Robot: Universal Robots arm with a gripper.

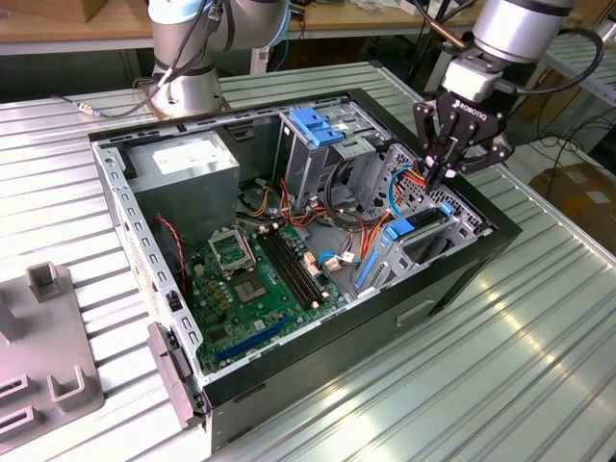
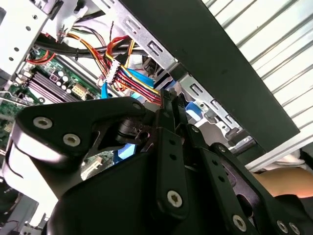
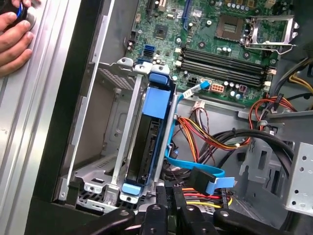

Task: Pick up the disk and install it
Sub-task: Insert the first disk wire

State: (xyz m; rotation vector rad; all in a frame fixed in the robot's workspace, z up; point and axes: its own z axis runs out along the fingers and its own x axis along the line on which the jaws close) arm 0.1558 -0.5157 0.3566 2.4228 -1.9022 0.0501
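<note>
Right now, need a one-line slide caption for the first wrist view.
Gripper closed just above the blue-railed disk seated upright in its metal bay beside the motherboard.

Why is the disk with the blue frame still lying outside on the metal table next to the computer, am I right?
Not quite. The disk isn't on the table; the first wrist view shows it standing in a metal bay inside the computer case, just below the gripper.
</note>
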